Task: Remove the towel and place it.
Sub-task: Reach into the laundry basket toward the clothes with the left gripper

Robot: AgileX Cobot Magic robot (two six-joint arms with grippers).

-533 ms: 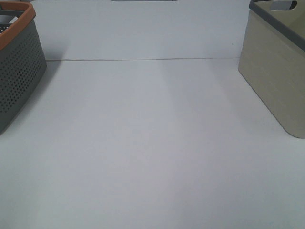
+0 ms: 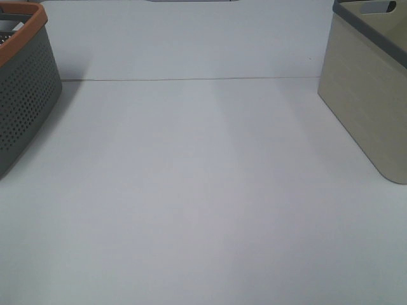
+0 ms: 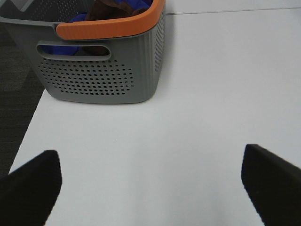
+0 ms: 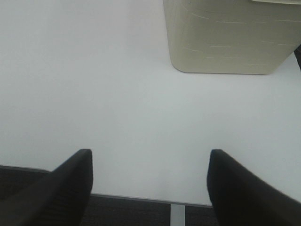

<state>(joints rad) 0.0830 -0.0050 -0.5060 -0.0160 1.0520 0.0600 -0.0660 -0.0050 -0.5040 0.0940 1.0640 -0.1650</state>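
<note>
The towel [image 3: 109,9] shows as a dark reddish-brown cloth lying among blue items inside the grey basket with the orange rim [image 3: 101,70], seen in the left wrist view. My left gripper [image 3: 150,188] is open over the bare white table, a short way back from that basket, with nothing between its fingers [image 3: 30,188]. My right gripper [image 4: 150,183] is also open and empty, near the table's front edge, facing the beige basket [image 4: 225,37]. Neither gripper appears in the exterior high view.
In the exterior high view the grey perforated basket [image 2: 22,95] stands at the left edge and the beige basket with a dark rim [image 2: 369,101] at the right. The white table [image 2: 203,190] lies between them. A dark floor lies beyond the table's edge.
</note>
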